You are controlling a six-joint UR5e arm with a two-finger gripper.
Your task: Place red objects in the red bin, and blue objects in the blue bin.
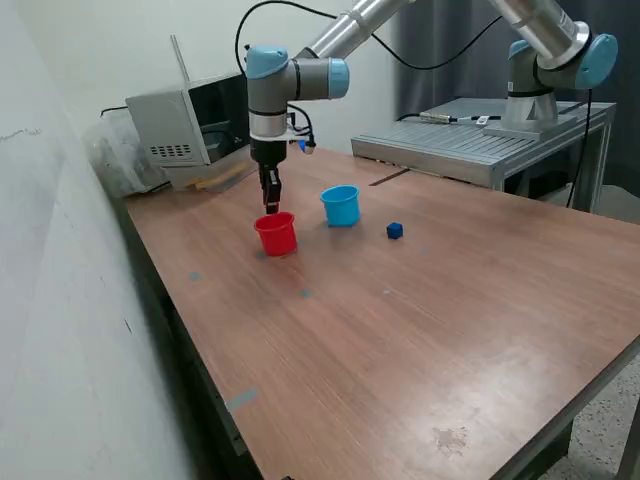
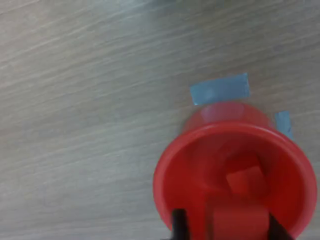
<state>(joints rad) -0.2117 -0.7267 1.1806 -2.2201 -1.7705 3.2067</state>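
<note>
Arm vertical, gripper [image 1: 271,207] just above the red cup [image 1: 276,235] — fingers clamped on a red cube [image 2: 232,220].

A: What sort of place is this?
B: A robotics lab. My arm [image 1: 330,45] works over a wooden table [image 1: 420,330]; a second arm [image 1: 555,50] stands on a metal bench [image 1: 470,145].

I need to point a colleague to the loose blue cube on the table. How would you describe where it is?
Start at the long brown wooden table and find the two small plastic cups standing near the arm. From the light blue plastic cup, look just to the exterior view's right: the small dark blue cube sits there alone on bare wood. It is far smaller and darker than that cup, and solid.
</note>
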